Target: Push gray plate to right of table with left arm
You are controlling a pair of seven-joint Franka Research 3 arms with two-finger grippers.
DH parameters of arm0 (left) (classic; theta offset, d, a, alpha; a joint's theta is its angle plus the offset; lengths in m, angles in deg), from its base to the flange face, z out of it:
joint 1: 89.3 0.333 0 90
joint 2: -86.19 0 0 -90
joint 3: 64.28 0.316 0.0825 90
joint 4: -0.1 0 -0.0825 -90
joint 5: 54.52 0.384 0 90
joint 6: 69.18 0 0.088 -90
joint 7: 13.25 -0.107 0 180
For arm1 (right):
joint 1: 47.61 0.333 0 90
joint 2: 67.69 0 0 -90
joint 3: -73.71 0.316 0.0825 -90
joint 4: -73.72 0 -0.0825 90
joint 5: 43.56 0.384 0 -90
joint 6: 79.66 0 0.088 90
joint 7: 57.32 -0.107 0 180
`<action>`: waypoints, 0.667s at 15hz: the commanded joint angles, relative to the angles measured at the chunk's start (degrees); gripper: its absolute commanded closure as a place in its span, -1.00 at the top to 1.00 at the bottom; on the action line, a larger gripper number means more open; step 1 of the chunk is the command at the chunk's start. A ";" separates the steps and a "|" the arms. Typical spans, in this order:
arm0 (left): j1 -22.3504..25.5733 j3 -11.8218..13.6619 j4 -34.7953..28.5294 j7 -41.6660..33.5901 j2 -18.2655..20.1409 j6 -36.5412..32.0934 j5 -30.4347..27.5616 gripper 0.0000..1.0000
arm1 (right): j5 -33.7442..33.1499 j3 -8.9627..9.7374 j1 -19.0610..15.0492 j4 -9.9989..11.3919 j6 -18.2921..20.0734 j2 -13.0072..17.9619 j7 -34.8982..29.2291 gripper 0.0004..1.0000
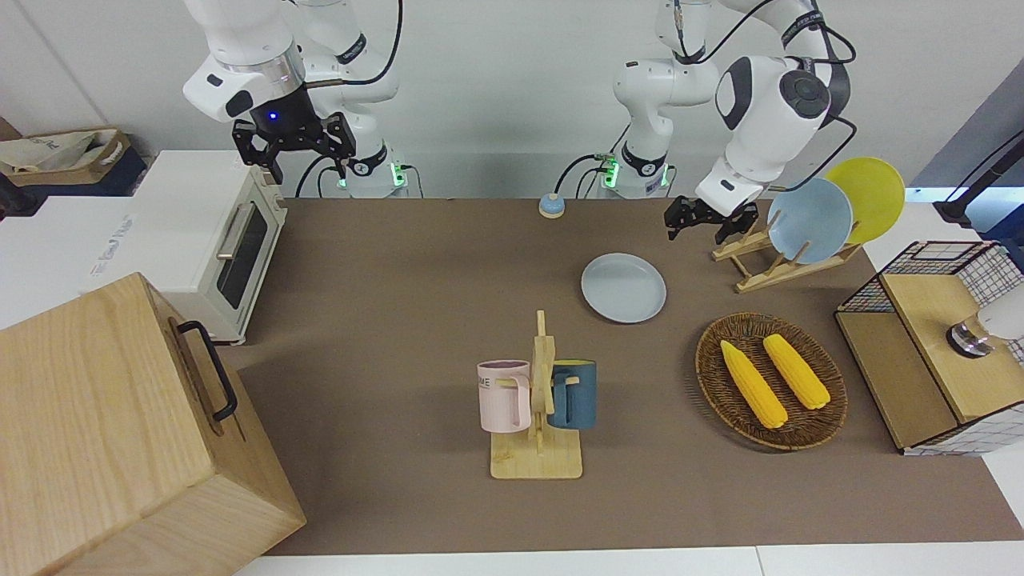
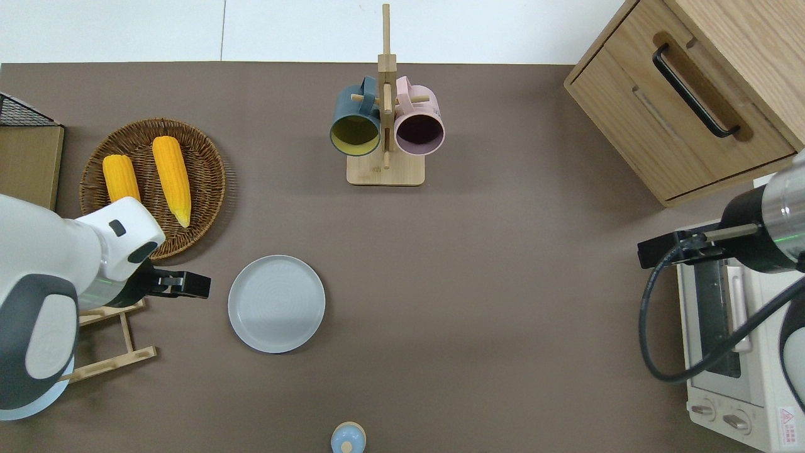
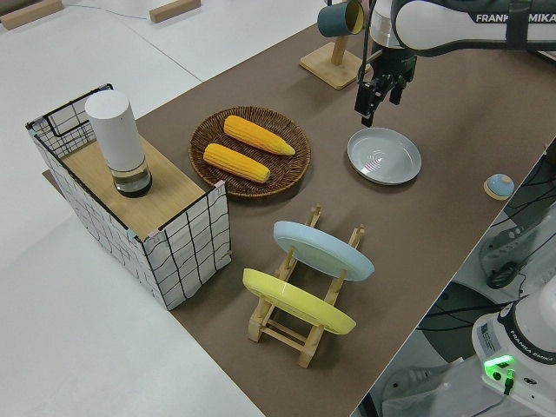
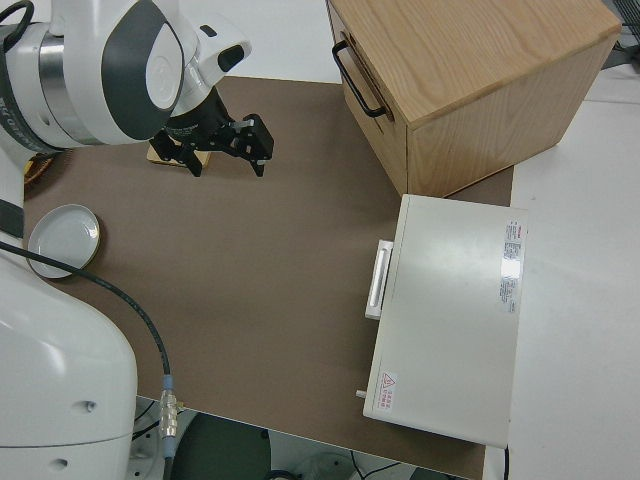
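Note:
The gray plate point(image 2: 277, 303) lies flat on the brown table point(image 2: 503, 283), between the dish rack and the table's middle; it also shows in the front view point(image 1: 624, 288) and the left side view point(image 3: 384, 156). My left gripper point(image 2: 200, 285) is open and empty, in the air over bare table just beside the plate's rim, on the side toward the left arm's end. It is apart from the plate, as the front view point(image 1: 708, 226) and the left side view point(image 3: 367, 109) show. My right arm is parked with its gripper point(image 1: 294, 148) open.
A wicker basket point(image 2: 210, 189) with two corn cobs lies farther from the robots than the gripper. A wooden dish rack point(image 1: 760, 276) holds a sky-blue plate point(image 1: 810, 220) and a yellow plate point(image 1: 872, 196). A mug rack point(image 2: 385, 170), wooden cabinet point(image 2: 692, 94), toaster oven point(image 2: 736, 352) and small bell point(image 2: 348, 437) stand around.

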 commanded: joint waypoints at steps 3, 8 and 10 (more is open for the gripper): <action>-0.45 -1.44 -13.13 2.89 2.69 13.67 -0.40 0.98 | 0.46 0.32 -0.66 0.03 0.69 0.43 0.15 0.97; -0.45 -1.53 -21.14 2.80 1.46 26.25 -0.40 0.97 | 0.55 0.32 -0.66 0.03 0.69 0.43 0.15 0.97; -0.45 -1.53 -21.94 2.80 0.50 27.40 -0.40 0.97 | 0.46 0.32 -0.66 0.03 0.69 0.43 0.14 0.97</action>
